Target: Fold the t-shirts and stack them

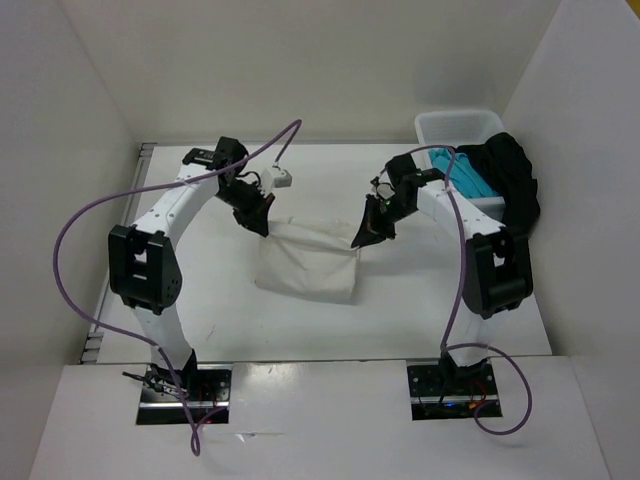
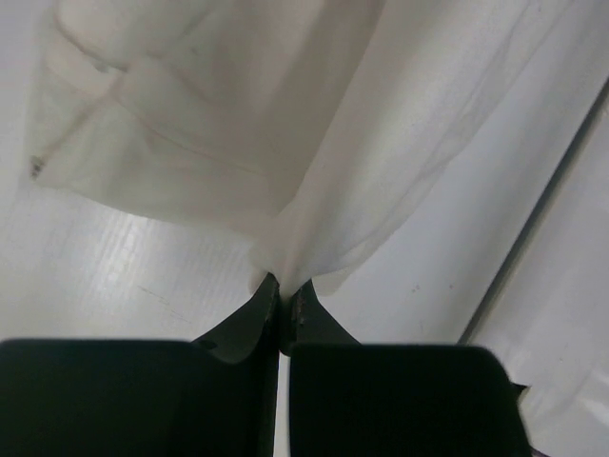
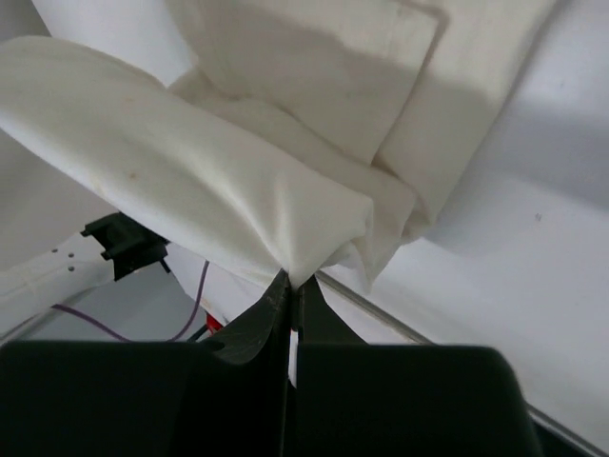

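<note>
Shows the right pincer (image 3: 290,286) clamped tight on a bunched corner of the white t-shirt (image 3: 219,181), cloth spreading up and away in soft folds. Shows bare table (image 3: 533,228) at right, and a purple cable (image 3: 195,300) beside the other arm (image 3: 119,243) at lower left.

Nothing for you to read here. No text, label, brand or number legible on the shirt (image 1: 305,265), the bin (image 1: 440,122), or elsewhere in any view.
</note>
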